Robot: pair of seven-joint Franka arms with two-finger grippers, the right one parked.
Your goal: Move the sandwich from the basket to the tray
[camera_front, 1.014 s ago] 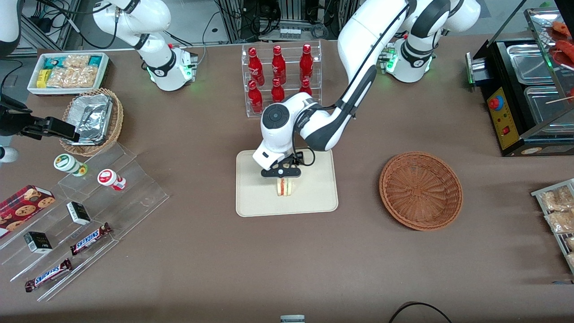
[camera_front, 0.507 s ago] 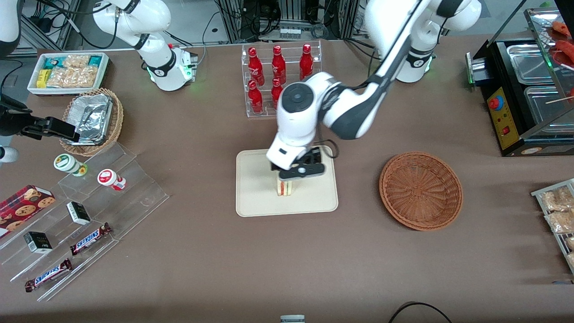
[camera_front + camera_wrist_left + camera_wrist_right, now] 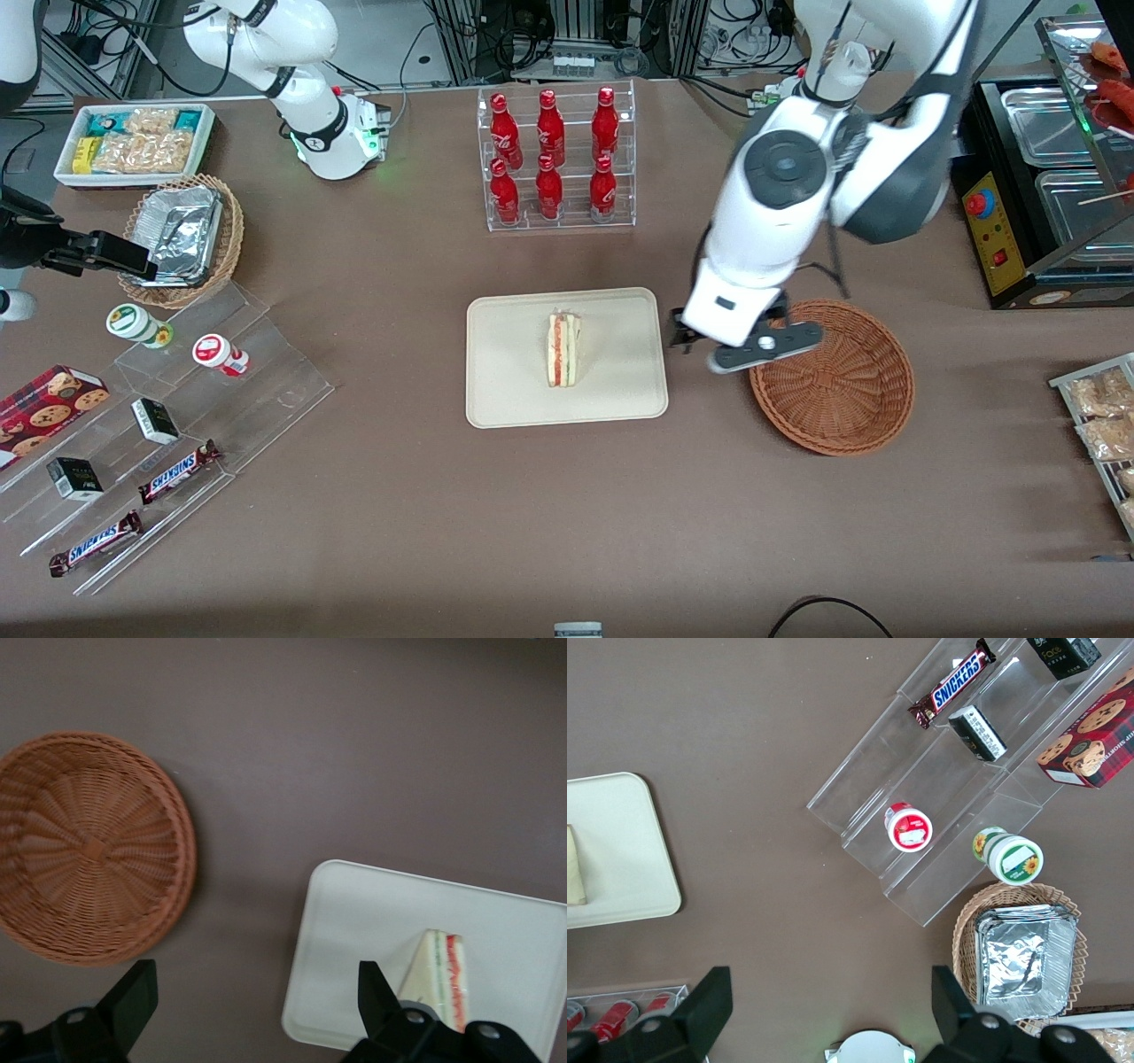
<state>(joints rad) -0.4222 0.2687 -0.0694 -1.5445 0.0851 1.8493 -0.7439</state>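
- Tool (image 3: 764,346) hung with fingers apart, holding nothing, above bare tabletop (image 3: 709,496) between tray (image 3: 505,399) edge and basket (image 3: 833,381) rim.
- Sandwich (image 3: 563,349) lay mid-tray.

Place: robot lab staged as a snack counter
Evidence, 12 o'clock: cola bottle rack (image 3: 555,159), cable racks
Evidence, 8 o'clock: candy-bar display steps (image 3: 168,425)
Evidence, 2 o'clock: food warmer (image 3: 1045,186)
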